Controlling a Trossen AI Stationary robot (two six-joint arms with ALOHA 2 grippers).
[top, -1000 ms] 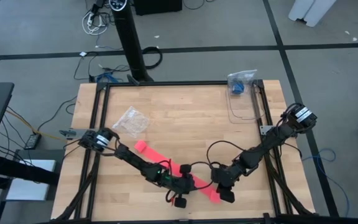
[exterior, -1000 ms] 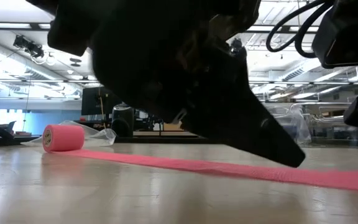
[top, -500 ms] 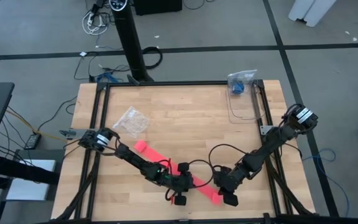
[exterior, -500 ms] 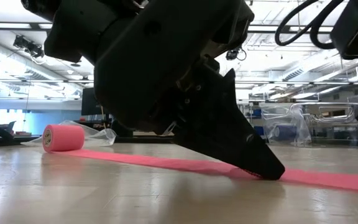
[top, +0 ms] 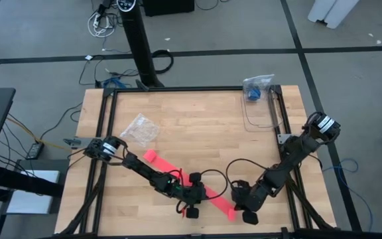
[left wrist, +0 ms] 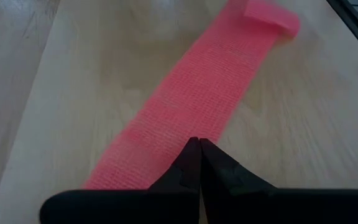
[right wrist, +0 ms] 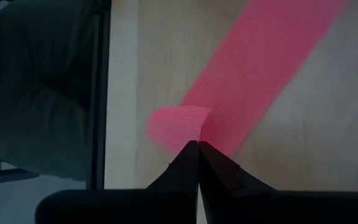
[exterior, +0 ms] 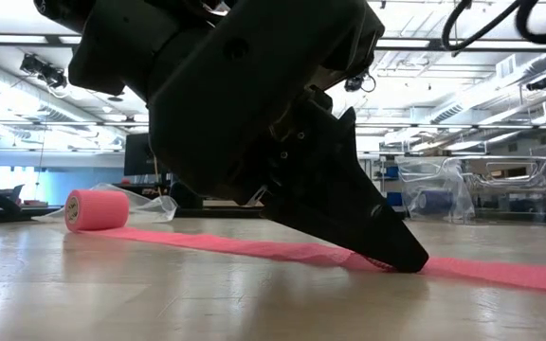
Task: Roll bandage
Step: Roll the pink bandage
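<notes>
The pink bandage [top: 178,176] lies slantwise on the wooden table as a flat strip. Its rolled end [exterior: 96,209] rests on the table at the far left. Its free end [right wrist: 176,124], near the front edge, is curled over. My left gripper [left wrist: 199,143] is shut, its tips down on the strip's middle stretch [top: 201,192]. My right gripper [right wrist: 199,144] is shut and stands at the curled free end [top: 229,212]. My left gripper presses its shut fingertips [exterior: 401,258] down on the strip's middle [left wrist: 185,124], slanting down from the table's left and pointing along the strip. The strip lies flat on the table under them. My right gripper's shut tips meet the curled free end [right wrist: 188,130] from above; whether they touch it, I cannot tell.
A clear wrinkled plastic bag [top: 141,128] lies at the far left. A transparent container [top: 257,109] stands at the far right, with a blue thing [top: 253,89] behind it. Black frame rails [top: 105,133] run along the table's edges.
My left gripper has sunk until its shut tips rest on the strip. My right gripper has gone toward the table's right near corner and rolled a little. The strip has stayed flat and the roll where it was.
</notes>
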